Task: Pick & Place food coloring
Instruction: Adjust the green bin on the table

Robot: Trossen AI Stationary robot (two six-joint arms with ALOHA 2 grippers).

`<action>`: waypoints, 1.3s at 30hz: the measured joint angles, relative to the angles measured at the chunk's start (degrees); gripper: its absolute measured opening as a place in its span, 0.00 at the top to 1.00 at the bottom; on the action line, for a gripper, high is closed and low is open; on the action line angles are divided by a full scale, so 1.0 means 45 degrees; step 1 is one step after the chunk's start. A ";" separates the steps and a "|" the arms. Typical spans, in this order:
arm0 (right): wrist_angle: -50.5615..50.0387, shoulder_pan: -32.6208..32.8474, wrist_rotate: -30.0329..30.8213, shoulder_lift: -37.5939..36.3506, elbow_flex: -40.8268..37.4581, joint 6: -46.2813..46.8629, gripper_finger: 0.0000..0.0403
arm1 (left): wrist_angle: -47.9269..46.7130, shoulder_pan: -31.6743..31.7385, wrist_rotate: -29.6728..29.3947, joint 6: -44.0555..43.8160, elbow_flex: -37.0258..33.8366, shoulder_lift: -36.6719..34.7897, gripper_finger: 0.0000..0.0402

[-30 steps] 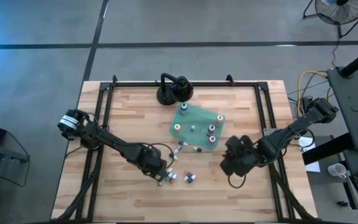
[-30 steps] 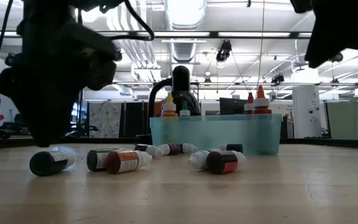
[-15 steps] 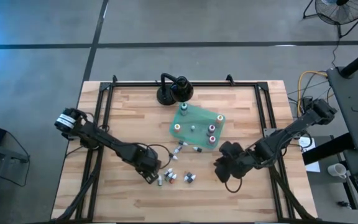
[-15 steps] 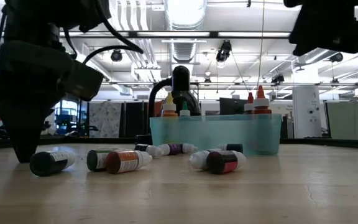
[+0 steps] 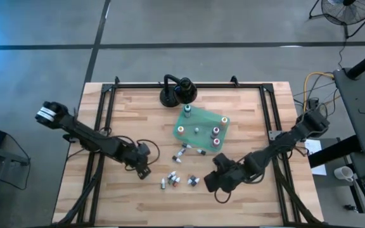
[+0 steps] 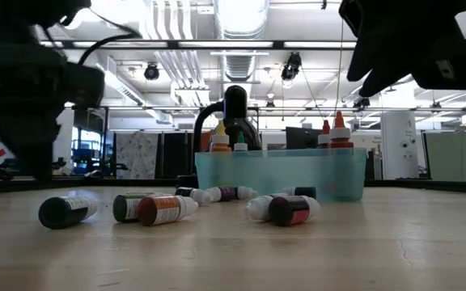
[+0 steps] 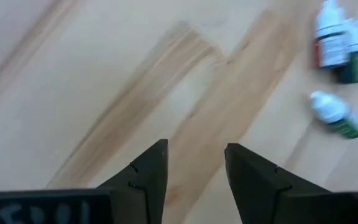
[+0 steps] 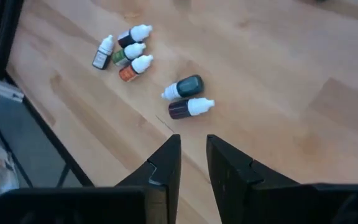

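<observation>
Several tiny food coloring bottles lie on their sides on the wooden table: a loose group [image 5: 175, 181] near the front middle, a pair [image 8: 185, 98] beside it, and a few more [image 5: 192, 152] by the green tray. Other bottles stand upright in the green tray [image 5: 189, 134]. My left gripper [image 5: 146, 172] hangs open over bare wood left of the group, with nothing between its fingers [image 7: 194, 168]. My right gripper [image 5: 209, 183] hovers just right of the pair, its fingers narrowly apart and empty [image 8: 193, 155].
A black round-based stand [image 5: 176, 92] sits at the far edge behind the tray. A black frame rail [image 5: 103, 126] borders the table on both sides. Bare wood lies to the left of my left gripper and along the near edge.
My left gripper has drawn back from over the loose bottles toward the table's left edge. My right gripper has come down and moved toward the left and near edge, closer to the lying bottles. The bottles have stayed where they were.
</observation>
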 joint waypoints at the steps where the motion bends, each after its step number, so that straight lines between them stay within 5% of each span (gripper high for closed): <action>1: -0.0003 0.0000 -0.0178 0.0158 0.0120 0.0295 0.83 | 0.0216 0.0000 0.0002 -0.0127 -0.0245 -0.0210 0.67; 8: -0.0086 -0.0005 -0.0795 0.1399 0.1047 0.2165 0.80 | 0.1806 -0.0053 0.0063 -0.0738 -0.1770 -0.1496 0.67; 24: -0.3269 -0.1029 0.2593 0.3292 0.3390 0.5345 0.76 | 0.2277 -0.0053 0.0006 0.0805 -0.2082 -0.2098 0.67; 39: -0.6852 -0.1226 0.2465 0.3421 0.3431 0.6991 0.77 | 0.2229 -0.0024 -0.0369 0.0810 -0.2362 -0.2098 0.67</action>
